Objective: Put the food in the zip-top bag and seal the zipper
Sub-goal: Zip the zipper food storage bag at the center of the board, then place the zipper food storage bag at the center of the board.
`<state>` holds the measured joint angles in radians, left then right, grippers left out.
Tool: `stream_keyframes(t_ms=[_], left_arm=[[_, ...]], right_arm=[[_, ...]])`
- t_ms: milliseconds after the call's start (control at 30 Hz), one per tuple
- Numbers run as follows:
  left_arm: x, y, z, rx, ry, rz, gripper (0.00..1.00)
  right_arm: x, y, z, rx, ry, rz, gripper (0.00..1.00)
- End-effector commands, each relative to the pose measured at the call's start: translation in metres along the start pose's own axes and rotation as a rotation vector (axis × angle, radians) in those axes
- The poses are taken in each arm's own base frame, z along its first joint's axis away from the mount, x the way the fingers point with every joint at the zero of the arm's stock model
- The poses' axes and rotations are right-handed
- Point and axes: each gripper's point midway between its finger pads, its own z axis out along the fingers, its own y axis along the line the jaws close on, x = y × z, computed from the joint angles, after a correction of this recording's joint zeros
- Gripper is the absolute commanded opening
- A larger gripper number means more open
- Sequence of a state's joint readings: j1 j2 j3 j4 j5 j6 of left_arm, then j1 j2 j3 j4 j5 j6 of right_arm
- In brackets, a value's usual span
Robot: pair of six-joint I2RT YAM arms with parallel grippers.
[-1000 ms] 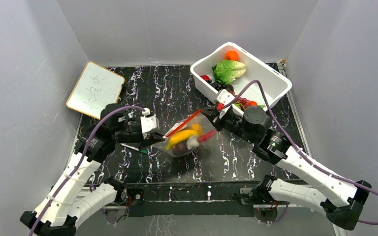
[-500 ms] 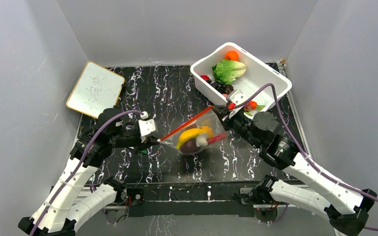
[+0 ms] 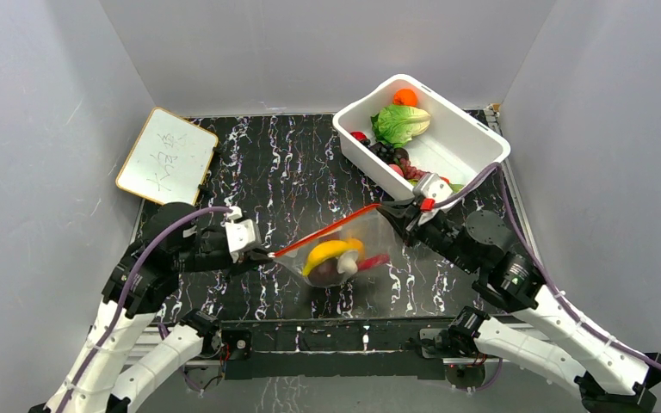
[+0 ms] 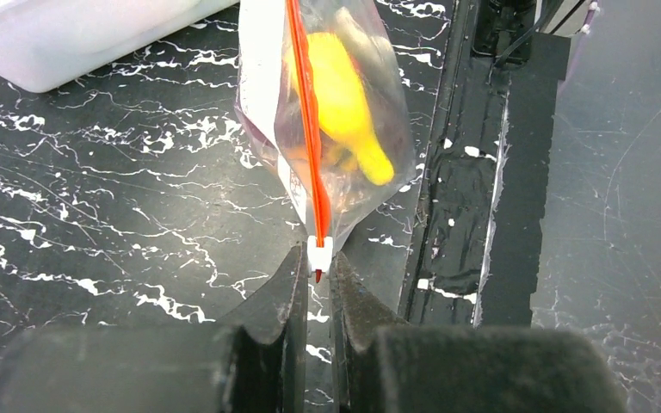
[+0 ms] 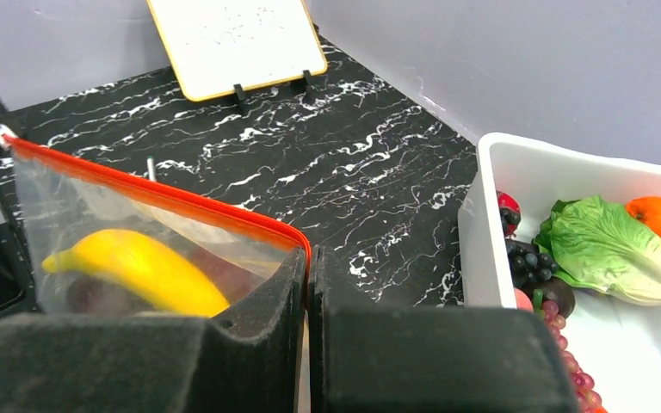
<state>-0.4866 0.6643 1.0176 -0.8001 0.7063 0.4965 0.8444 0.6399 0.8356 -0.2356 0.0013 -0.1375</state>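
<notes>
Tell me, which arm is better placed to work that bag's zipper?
Left, probably: the left hand pinches the white slider at the end of the zipper and can pull it. The right hand only clamps the opposite corner of the zip-top bag, as an anchor.

Black counter (image 3: pixel 293 172) w/ white marbling. Far right: white tub (image 3: pixel 460 129) w/ toy veg inside. Far left: whiteboard (image 3: pixel 166 157), propped on small black feet. Mid-front: bag (image 3: pixel 336 254), can't tell if bottom touches counter.
</notes>
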Motion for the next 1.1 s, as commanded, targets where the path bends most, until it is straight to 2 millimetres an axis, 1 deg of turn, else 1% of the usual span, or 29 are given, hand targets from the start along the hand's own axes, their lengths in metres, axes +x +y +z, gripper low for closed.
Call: stream_keyframes(t_ms=[0, 100, 133, 167, 200, 267, 333, 400, 500, 567, 700, 833, 933, 967, 1067], left_arm=[[0.002, 0.001, 0.011, -0.011, -0.051, -0.126, 0.0], [0.003, 0.022, 0.023, -0.095, -0.067, -0.225, 0.0], [0.004, 0.03, 0.026, -0.126, -0.063, -0.262, 0.0], [0.008, 0.041, 0.028, -0.181, -0.049, -0.308, 0.0], [0.016, 0.056, 0.028, -0.267, -0.019, -0.347, 0.0], [0.027, 0.076, 0.027, -0.377, 0.029, -0.395, 0.0], [0.034, 0.093, 0.025, -0.465, 0.057, -0.418, 0.0], [0.037, 0.106, 0.025, -0.528, 0.061, -0.426, 0.0], [0.04, 0.124, 0.026, -0.608, 0.064, -0.438, 0.0], [0.042, 0.134, 0.029, -0.635, 0.077, -0.44, 0.0], [0.046, 0.154, 0.034, -0.693, 0.099, -0.435, 0.0], [0.058, 0.179, 0.034, -0.788, 0.157, -0.424, 0.0], [0.068, 0.198, 0.034, -0.828, 0.188, -0.443, 0.0], [0.074, 0.203, 0.036, -0.827, 0.202, -0.466, 0.0], [0.08, 0.217, 0.035, -0.838, 0.184, -0.533, 0.0]], right_arm=[[0.01, -0.013, 0.019, 0.065, 0.006, -0.009, 0.0], [0.02, -0.023, 0.038, 0.121, 0.003, -0.03, 0.0], [0.021, -0.025, 0.046, 0.131, 0.0, -0.034, 0.01], [0.022, -0.026, 0.053, 0.132, 0.0, -0.039, 0.05], [0.025, -0.026, 0.062, 0.128, 0.011, -0.041, 0.1], [0.026, -0.026, 0.076, 0.12, 0.032, -0.037, 0.21], [0.018, -0.027, 0.082, 0.114, 0.025, -0.038, 0.34], [0.012, -0.027, 0.082, 0.112, 0.002, -0.035, 0.47], [-0.001, -0.028, 0.076, 0.118, -0.027, -0.03, 0.59], [-0.005, -0.029, 0.07, 0.123, -0.027, -0.025, 0.66], [-0.027, -0.027, 0.053, 0.104, -0.081, -0.028, 0.72], [-0.041, -0.024, 0.041, 0.088, -0.127, -0.026, 0.85], [-0.041, -0.023, 0.039, 0.081, -0.122, -0.006, 0.98], [-0.04, -0.022, 0.04, 0.077, -0.114, 0.001, 0.98], [-0.035, -0.014, 0.04, 0.042, -0.102, 0.025, 0.98]])
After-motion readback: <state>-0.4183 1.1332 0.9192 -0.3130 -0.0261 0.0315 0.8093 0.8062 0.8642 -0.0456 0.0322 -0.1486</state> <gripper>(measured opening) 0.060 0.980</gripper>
